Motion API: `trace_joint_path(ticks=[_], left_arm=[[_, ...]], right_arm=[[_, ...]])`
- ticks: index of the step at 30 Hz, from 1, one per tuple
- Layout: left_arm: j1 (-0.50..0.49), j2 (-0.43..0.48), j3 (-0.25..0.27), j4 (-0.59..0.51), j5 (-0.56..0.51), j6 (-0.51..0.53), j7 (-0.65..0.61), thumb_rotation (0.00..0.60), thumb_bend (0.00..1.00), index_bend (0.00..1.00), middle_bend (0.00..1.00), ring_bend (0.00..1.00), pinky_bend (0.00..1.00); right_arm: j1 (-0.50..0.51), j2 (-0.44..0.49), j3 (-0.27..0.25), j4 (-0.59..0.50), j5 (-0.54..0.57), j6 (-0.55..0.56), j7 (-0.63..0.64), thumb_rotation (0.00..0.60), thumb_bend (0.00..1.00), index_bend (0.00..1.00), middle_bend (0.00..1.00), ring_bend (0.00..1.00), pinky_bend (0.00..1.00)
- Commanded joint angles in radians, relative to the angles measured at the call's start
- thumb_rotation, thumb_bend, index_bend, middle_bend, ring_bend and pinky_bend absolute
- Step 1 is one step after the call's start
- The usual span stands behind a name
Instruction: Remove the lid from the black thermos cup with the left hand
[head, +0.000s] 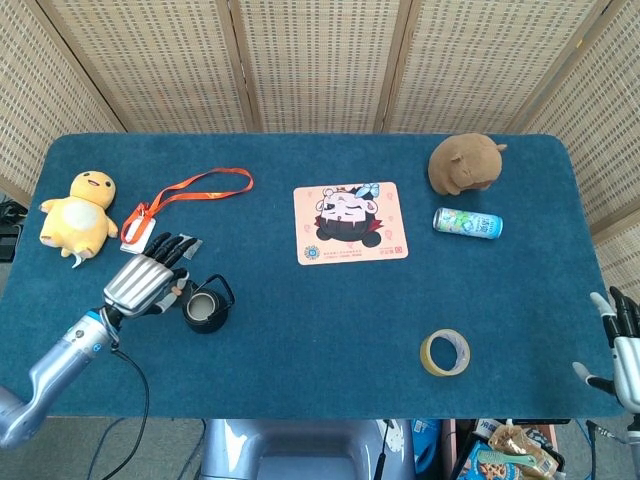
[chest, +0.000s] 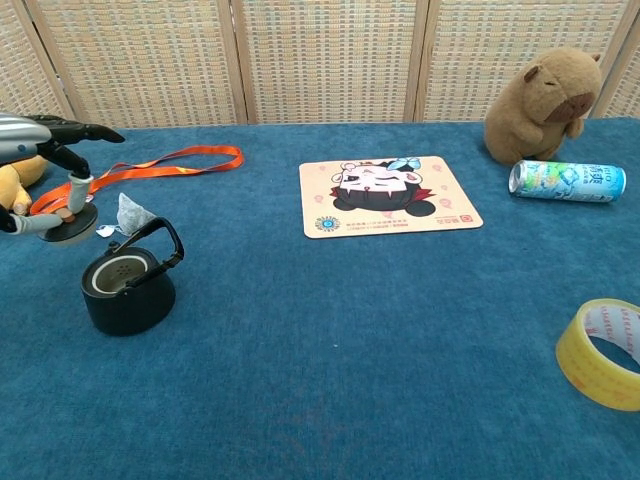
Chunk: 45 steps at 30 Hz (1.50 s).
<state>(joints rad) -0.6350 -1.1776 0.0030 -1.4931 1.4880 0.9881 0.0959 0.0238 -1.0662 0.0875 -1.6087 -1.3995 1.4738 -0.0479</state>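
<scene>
The black thermos cup (head: 206, 309) (chest: 127, 289) stands near the table's front left, its mouth uncovered and its loop handle up. My left hand (head: 147, 281) (chest: 45, 170) is to the left of the cup and above it. It pinches the round black lid (chest: 68, 225) between thumb and a finger, clear of the cup. In the head view the lid is hidden under the hand. My right hand (head: 622, 338) hangs off the table's front right edge, fingers spread, holding nothing.
A yellow plush duck (head: 80, 210) and an orange lanyard with a card (head: 190, 189) lie behind the left hand. A cartoon mat (head: 350, 221) is mid-table. A brown plush (head: 465, 163), a can (head: 467, 222) and a tape roll (head: 445, 352) are on the right.
</scene>
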Motion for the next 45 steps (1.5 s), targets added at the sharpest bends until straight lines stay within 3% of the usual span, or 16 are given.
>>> trace_joint_path(ticks=[1,9,16,18,19,20,22,27,29,31,33,38,42,45], left_arm=[[0.029,-0.020,0.024,0.098,-0.014,-0.011,-0.068,0.600,0.47,0.57,0.00,0.00,0.00],[0.060,-0.141,0.057,0.348,-0.012,-0.054,-0.229,0.600,0.47,0.57,0.00,0.00,0.00],[0.050,-0.188,0.054,0.411,-0.004,-0.079,-0.254,0.600,0.47,0.56,0.00,0.00,0.00],[0.049,-0.190,0.050,0.408,-0.013,-0.090,-0.247,0.600,0.46,0.37,0.00,0.00,0.00],[0.049,-0.187,0.048,0.400,-0.017,-0.093,-0.246,0.600,0.43,0.21,0.00,0.00,0.00],[0.050,-0.178,0.044,0.383,-0.020,-0.089,-0.249,0.600,0.41,0.11,0.00,0.00,0.00],[0.053,-0.157,0.036,0.351,-0.023,-0.074,-0.251,0.600,0.37,0.00,0.00,0.00,0.00],[0.077,-0.089,0.012,0.253,-0.023,-0.001,-0.273,0.600,0.37,0.00,0.00,0.00,0.00],[0.121,-0.043,-0.009,0.181,-0.038,0.092,-0.271,0.600,0.32,0.00,0.00,0.00,0.00],[0.161,-0.008,-0.020,0.109,-0.066,0.153,-0.221,0.600,0.19,0.00,0.00,0.00,0.00],[0.205,0.013,-0.030,0.049,-0.085,0.233,-0.163,0.600,0.13,0.00,0.00,0.00,0.00],[0.335,0.028,-0.020,-0.090,-0.071,0.464,0.020,0.600,0.11,0.00,0.00,0.00,0.00],[0.393,-0.004,-0.004,-0.133,-0.063,0.533,0.062,0.600,0.11,0.00,0.00,0.00,0.00],[0.410,-0.007,0.009,-0.154,-0.079,0.515,0.096,0.600,0.11,0.00,0.00,0.00,0.00]], right_arm=[[0.000,0.000,0.000,0.000,0.000,0.000,0.000,0.600,0.00,0.00,0.00,0.00,0.00],[0.003,-0.006,0.000,0.001,0.004,-0.006,-0.013,0.600,0.00,0.00,0.00,0.00,0.00],[0.005,-0.010,-0.002,0.002,0.002,-0.009,-0.017,0.600,0.00,0.00,0.00,0.00,0.00],[0.004,-0.009,-0.003,0.003,0.002,-0.008,-0.015,0.600,0.00,0.00,0.00,0.00,0.00],[0.004,-0.009,-0.003,0.003,0.002,-0.007,-0.014,0.600,0.00,0.00,0.00,0.00,0.00],[0.003,-0.007,-0.002,0.002,0.001,-0.006,-0.011,0.600,0.00,0.00,0.00,0.00,0.00],[0.002,-0.005,-0.002,0.001,0.000,-0.004,-0.006,0.600,0.00,0.00,0.00,0.00,0.00],[0.000,0.000,-0.004,-0.006,-0.012,0.004,-0.001,0.600,0.00,0.00,0.00,0.00,0.00],[-0.003,0.002,-0.004,-0.008,-0.018,0.015,0.000,0.600,0.00,0.00,0.00,0.00,0.00],[-0.005,0.000,-0.002,-0.007,-0.020,0.023,-0.005,0.600,0.00,0.00,0.00,0.00,0.00],[-0.006,-0.003,0.001,-0.006,-0.021,0.031,-0.011,0.600,0.00,0.00,0.00,0.00,0.00],[-0.004,-0.014,0.004,0.002,-0.032,0.043,-0.019,0.600,0.00,0.00,0.00,0.00,0.00],[-0.001,-0.021,0.005,0.012,-0.036,0.044,-0.023,0.600,0.00,0.00,0.00,0.00,0.00],[-0.001,-0.023,0.004,0.013,-0.040,0.045,-0.026,0.600,0.00,0.00,0.00,0.00,0.00]])
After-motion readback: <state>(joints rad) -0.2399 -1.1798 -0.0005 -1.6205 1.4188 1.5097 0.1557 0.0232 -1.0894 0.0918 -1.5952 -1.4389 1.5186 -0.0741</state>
